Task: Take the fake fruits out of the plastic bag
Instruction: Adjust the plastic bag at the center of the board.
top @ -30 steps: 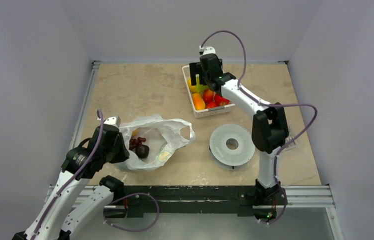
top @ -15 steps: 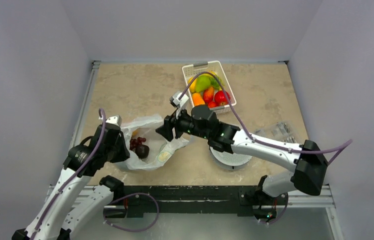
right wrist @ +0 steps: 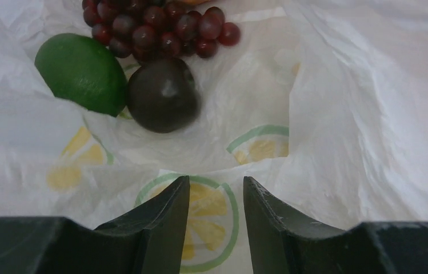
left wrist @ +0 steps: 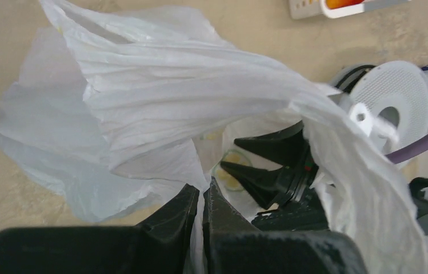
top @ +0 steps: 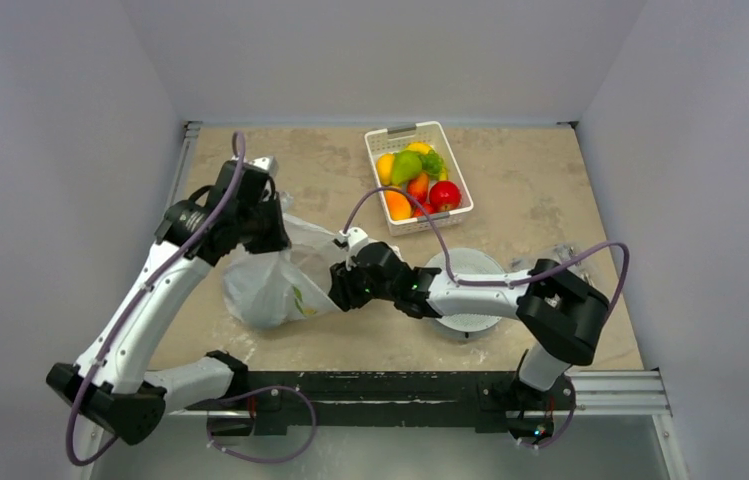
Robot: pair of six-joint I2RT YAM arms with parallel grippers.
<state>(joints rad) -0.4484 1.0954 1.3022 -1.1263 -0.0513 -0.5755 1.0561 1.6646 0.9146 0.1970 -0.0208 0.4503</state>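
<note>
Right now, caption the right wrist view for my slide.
Open jaws inside the plastic bag, facing a dark red grape bunch, a green fruit and a dark round fruit.

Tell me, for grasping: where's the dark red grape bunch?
Grape bunch: top of right wrist view, inside the white plastic bag, above the dark round fruit.

Inside the plastic bag, bare film lies open ahead of the right gripper and its parted fingers. Deeper in, a dark round fruit, a green fruit and a dark red grape bunch lie touching, filling the back. Bag walls crowd both sides. The left gripper pinches the bag's rim, lifting the mouth.
</note>
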